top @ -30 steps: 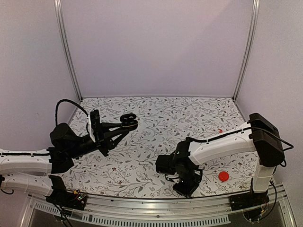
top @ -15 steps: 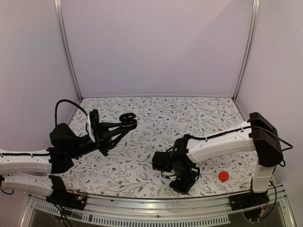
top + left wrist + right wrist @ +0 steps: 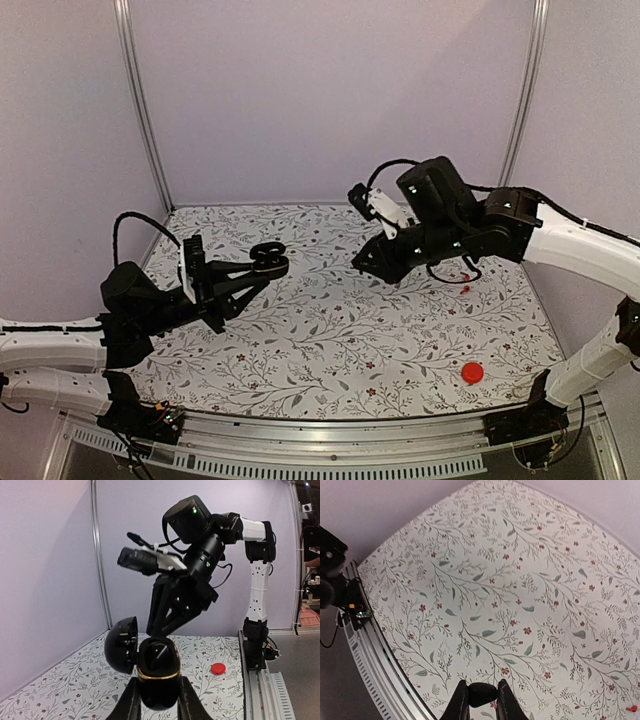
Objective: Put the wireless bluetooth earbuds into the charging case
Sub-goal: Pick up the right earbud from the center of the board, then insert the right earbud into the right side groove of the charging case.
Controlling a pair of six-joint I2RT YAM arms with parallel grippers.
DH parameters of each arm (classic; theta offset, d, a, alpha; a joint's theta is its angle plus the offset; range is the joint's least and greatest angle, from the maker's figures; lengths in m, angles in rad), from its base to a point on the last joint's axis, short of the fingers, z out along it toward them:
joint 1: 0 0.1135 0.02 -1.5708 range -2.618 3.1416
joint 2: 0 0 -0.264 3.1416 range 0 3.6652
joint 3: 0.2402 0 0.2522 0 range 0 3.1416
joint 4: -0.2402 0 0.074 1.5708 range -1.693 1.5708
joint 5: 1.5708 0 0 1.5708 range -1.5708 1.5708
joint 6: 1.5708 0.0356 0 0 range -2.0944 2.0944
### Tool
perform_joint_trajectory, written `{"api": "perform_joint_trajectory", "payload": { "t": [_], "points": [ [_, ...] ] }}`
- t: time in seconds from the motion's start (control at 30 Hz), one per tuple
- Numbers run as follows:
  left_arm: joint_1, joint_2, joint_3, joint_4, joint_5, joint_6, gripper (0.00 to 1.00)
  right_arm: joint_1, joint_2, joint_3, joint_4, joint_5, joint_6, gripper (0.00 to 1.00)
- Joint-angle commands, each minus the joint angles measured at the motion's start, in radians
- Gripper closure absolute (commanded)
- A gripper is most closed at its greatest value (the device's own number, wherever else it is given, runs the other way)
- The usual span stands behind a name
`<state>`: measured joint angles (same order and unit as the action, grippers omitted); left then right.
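The charging case [image 3: 158, 672] is glossy black with a gold rim. Its lid [image 3: 122, 644] hangs open to the left. My left gripper [image 3: 157, 692] is shut on its lower half and holds it upright in the air over the left of the table, seen from above as the case [image 3: 270, 258] in the left gripper [image 3: 258, 266]. My right gripper [image 3: 481, 696] is shut on a small black earbud [image 3: 483, 692] high above the table. In the left wrist view the right gripper [image 3: 156, 629] hangs just behind and above the open case. In the top view the right gripper [image 3: 360, 262] is to the right of the case, apart from it.
A flat red disc [image 3: 472, 373] lies on the floral table near the front right, and shows as the disc [image 3: 217, 668] from the left wrist. A tiny red piece [image 3: 466, 278] lies further back on the right. Metal frame posts [image 3: 142, 110] stand at the back corners.
My right arm has lifted from low at the table's front and swung up and back toward the case, its jaws closed on the earbud. The left arm has barely moved.
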<state>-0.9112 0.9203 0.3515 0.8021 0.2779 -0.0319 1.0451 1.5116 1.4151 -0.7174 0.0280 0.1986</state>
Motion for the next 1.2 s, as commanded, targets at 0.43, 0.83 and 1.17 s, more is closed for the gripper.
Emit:
{"api": "perform_joint_trajectory", "payload": {
  "t": [0.43, 0.83, 1.17],
  "points": [
    [0.008, -0.011, 0.019, 0.052, 0.249, -0.019, 0.82, -0.004, -0.207, 0.005, 0.58, -0.644, -0.325, 0.91],
    [0.008, 0.006, 0.033, 0.081, 0.335, -0.053, 0.81, 0.045, -0.128, 0.048, 0.542, -0.799, -0.461, 0.93],
    [0.008, 0.017, 0.047, 0.056, 0.358, -0.056, 0.82, 0.101, -0.053, 0.138, 0.366, -0.655, -0.584, 0.93]
  ]
}}
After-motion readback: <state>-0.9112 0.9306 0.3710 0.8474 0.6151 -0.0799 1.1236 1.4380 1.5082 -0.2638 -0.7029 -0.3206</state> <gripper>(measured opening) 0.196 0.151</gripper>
